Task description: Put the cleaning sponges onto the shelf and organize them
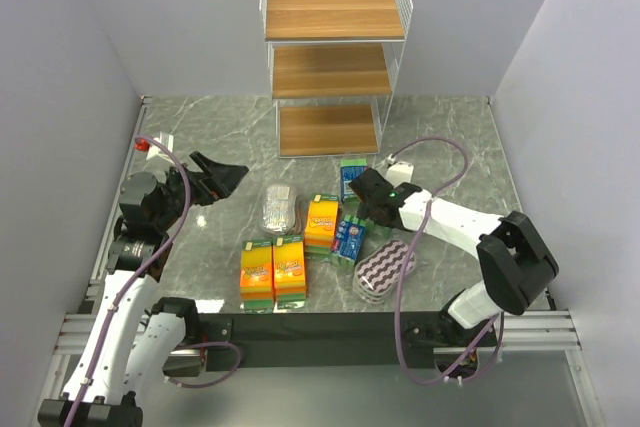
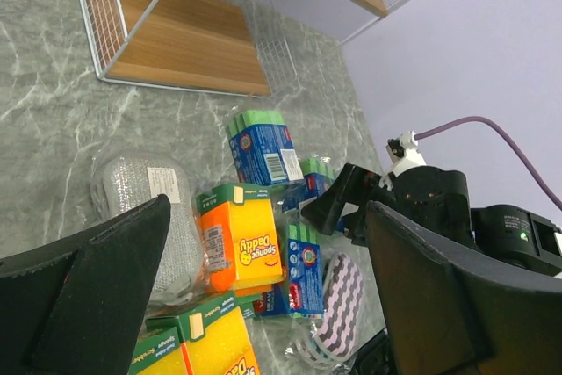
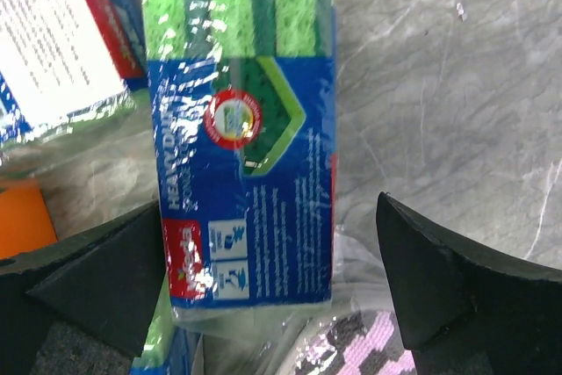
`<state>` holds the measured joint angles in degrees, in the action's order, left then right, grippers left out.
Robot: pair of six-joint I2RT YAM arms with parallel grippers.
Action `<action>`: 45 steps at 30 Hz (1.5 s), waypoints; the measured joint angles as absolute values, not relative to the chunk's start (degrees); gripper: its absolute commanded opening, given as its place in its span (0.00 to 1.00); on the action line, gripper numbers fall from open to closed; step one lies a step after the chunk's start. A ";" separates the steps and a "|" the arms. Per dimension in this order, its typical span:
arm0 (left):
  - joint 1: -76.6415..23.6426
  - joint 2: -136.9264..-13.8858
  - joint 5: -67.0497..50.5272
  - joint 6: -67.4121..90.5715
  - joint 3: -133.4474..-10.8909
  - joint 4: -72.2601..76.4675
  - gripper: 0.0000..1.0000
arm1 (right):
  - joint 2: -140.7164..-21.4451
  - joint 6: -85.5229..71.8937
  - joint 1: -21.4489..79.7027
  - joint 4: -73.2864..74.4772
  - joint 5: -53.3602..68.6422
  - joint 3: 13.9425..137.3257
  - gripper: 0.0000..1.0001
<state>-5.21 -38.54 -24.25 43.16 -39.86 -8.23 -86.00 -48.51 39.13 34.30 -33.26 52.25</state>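
Note:
The white wire shelf [image 1: 330, 47] with three brown tiers stands at the back; all tiers are bare. The sponge packs lie on the marble in front: two orange-yellow packs [image 1: 272, 272], a third [image 1: 321, 222], a silvery-grey oval [image 1: 277, 209], a blue-green pack near the shelf [image 1: 352, 175], two more [image 1: 350, 237], and a purple-white striped oval [image 1: 385, 269]. My right gripper [image 1: 363, 191] is open, hovering over a blue-green pack [image 3: 246, 155] that shows between its fingers [image 3: 105, 278]. My left gripper [image 1: 225, 175] is open and empty, left of the packs, raised.
The left wrist view shows the orange pack [image 2: 241, 239], the silvery oval [image 2: 140, 191], a blue-green pack [image 2: 263, 142] and my right arm [image 2: 439, 208] behind them. Grey walls close in both sides. The purple oval [image 3: 351, 353] lies just in front of my right gripper.

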 measured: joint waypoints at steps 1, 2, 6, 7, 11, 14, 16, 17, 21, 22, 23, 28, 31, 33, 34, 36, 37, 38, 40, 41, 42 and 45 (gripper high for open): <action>-5.21 -38.54 -24.18 43.13 -39.86 -8.29 0.99 | -85.97 -48.47 38.70 33.98 -33.30 52.05 0.99; -5.21 -38.57 -24.16 43.13 -39.86 -8.36 0.99 | -85.97 -48.31 38.02 33.76 -33.39 51.86 0.99; -5.21 -38.54 -24.14 43.09 -39.86 -8.56 1.00 | -84.73 -47.16 33.69 32.60 -33.91 49.54 0.99; -5.21 -38.54 -24.14 43.11 -39.86 -8.56 0.99 | -84.03 -46.74 32.12 32.27 -33.80 48.69 0.98; -5.21 -38.52 -24.16 43.18 -39.75 -8.43 1.00 | -81.03 -45.47 26.92 32.08 -33.50 46.35 0.98; -5.21 -38.70 -24.18 43.18 -39.75 -8.43 0.99 | -79.77 -45.50 26.09 32.82 -34.74 46.72 0.99; -5.21 -38.89 -24.18 43.16 -39.75 -8.45 1.00 | -79.20 -45.19 26.09 33.63 -35.20 47.59 1.00; -5.21 -39.00 -24.16 43.13 -39.75 -8.49 0.99 | -78.67 -44.86 26.09 33.76 -35.29 48.01 1.00; -5.21 -38.94 -24.14 42.92 -39.75 -8.51 0.99 | -73.58 -40.18 26.33 32.95 -33.17 49.36 1.00; -5.21 -38.92 -24.14 42.92 -39.75 -8.51 0.99 | -71.77 -38.65 26.55 32.45 -32.05 49.67 1.00; -5.21 -38.87 -24.14 42.92 -39.75 -8.47 1.00 | -70.00 -36.99 27.00 31.64 -30.85 49.93 1.00; -5.21 -38.89 -24.21 42.98 -39.72 -7.84 0.99 | -67.31 -29.67 32.34 26.89 -25.74 52.38 1.00; -5.21 -39.33 -24.38 43.16 -39.70 -7.55 0.99 | -71.50 -26.11 34.54 23.38 -22.55 55.02 1.00; -5.21 -39.77 -24.40 43.16 -39.70 -7.86 0.99 | -75.44 -24.38 34.74 21.10 -21.37 56.47 1.00; -5.21 -39.79 -24.38 43.16 -39.70 -8.23 0.99 | -77.67 -23.46 34.74 19.90 -20.67 57.08 1.00; -5.21 -39.55 -24.36 43.13 -39.70 -8.69 0.99 | -81.45 -21.43 34.74 17.82 -18.98 57.54 1.00; -5.21 -39.35 -24.36 43.13 -39.70 -8.93 1.00 | -82.98 -20.40 34.74 17.04 -18.02 57.69 1.00; -5.21 -38.92 -24.32 43.13 -39.70 -9.32 0.99 | -84.16 -19.42 34.74 16.40 -17.02 57.84 1.00; -5.21 -37.85 -24.21 43.13 -39.70 -9.85 1.00 | -86.37 -17.43 34.74 15.16 -15.09 58.39 1.00; -5.21 -37.21 -24.16 43.13 -39.70 -10.11 0.99 | -87.26 -16.60 34.74 14.68 -14.31 58.85 1.00; -5.21 -36.64 -24.14 43.13 -39.70 -10.33 1.00 | -87.94 -15.97 34.74 14.31 -13.80 59.27 1.00; -5.21 -35.62 -24.14 43.11 -39.70 -10.72 0.99 | -90.02 -14.41 34.72 12.38 -12.08 60.18 1.00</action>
<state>-5.21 -35.62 -24.14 43.11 -39.70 -10.72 -90.02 -14.41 34.72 12.38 -12.08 60.18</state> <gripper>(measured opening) 0.995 0.994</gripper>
